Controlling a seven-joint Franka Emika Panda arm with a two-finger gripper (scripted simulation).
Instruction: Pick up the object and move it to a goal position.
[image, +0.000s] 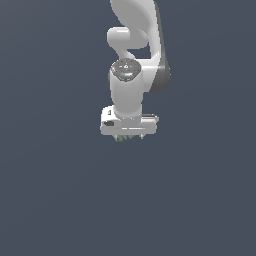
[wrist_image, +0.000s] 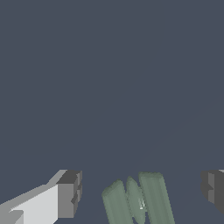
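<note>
The object (wrist_image: 136, 199) is a small sage-green piece of flat ridged slabs. In the wrist view it lies between my two fingertips, with clear gaps on both sides to each grey pad (wrist_image: 70, 194). My gripper (wrist_image: 142, 192) is open around it. In the exterior view the white hand hangs straight down from the arm, and only a sliver of the green object (image: 125, 138) shows just under it, where the gripper (image: 129, 137) reaches the floor. The fingers are mostly hidden by the hand there.
A plain dark grey-blue floor (image: 60, 200) fills both views. The white arm rises from the hand toward the upper middle of the exterior view. No goal marker or other item shows.
</note>
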